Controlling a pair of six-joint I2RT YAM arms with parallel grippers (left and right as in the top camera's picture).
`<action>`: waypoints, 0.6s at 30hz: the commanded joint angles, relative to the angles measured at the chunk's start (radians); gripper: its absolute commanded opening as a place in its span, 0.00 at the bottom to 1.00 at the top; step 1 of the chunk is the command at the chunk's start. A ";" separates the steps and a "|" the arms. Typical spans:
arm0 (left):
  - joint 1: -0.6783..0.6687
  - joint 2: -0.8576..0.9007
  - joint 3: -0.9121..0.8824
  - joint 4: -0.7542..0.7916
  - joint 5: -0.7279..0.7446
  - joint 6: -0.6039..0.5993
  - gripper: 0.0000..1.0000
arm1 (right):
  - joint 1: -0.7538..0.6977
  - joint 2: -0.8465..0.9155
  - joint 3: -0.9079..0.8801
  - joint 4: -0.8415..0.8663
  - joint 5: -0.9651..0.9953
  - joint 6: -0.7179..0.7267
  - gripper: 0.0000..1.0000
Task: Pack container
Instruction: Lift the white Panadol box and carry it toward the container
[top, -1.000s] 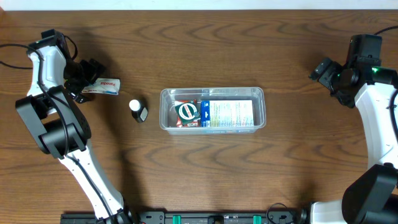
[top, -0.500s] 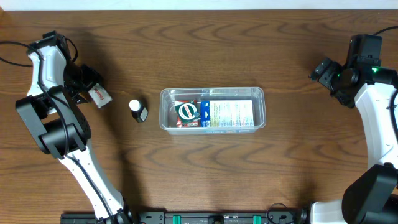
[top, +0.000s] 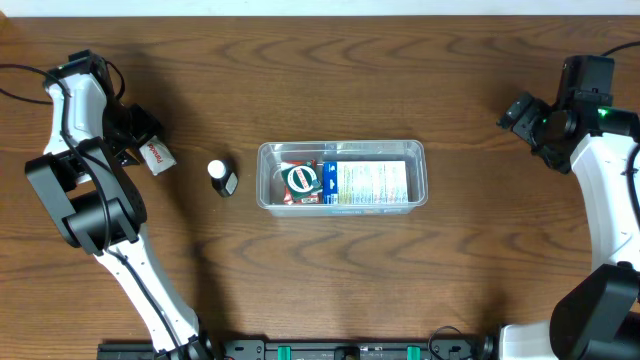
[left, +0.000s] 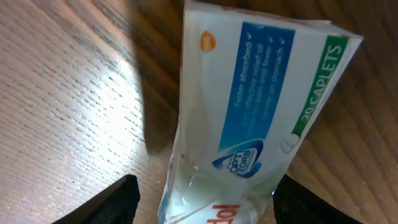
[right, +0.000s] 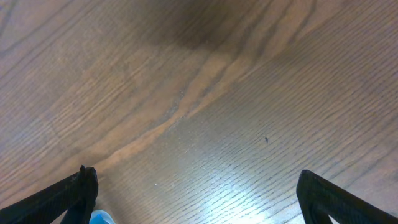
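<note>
The clear container (top: 420, 175) sits mid-table and holds a green-and-white packet (top: 300, 180), a red packet and a blue-and-white box (top: 370, 182). My left gripper (top: 138, 133) is at the far left, part open around a white caplet box (top: 156, 154) with blue, green and red print. It does not hold the box yet. In the left wrist view the box (left: 249, 112) runs out from between the fingers (left: 202, 202). My right gripper (top: 522, 115) is open and empty at the far right, over bare wood (right: 196, 199).
A small dark bottle with a white cap (top: 222, 177) lies on the table between the caplet box and the container's left end. The wooden table reaches all frame edges; a pale strip runs along the far edge.
The caplet box lay flat and sideways a second ago. My left gripper has turned and tilted it, and it now points down-right. The right arm has not moved.
</note>
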 joint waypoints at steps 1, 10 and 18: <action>0.002 0.010 0.005 0.008 -0.027 0.026 0.70 | -0.004 0.002 0.001 -0.001 0.004 0.011 0.99; 0.002 0.010 -0.019 0.012 -0.095 -0.064 0.69 | -0.004 0.002 0.001 -0.001 0.003 0.011 0.99; 0.002 0.010 -0.088 0.053 -0.105 -0.092 0.69 | -0.004 0.002 0.001 -0.001 0.003 0.011 0.99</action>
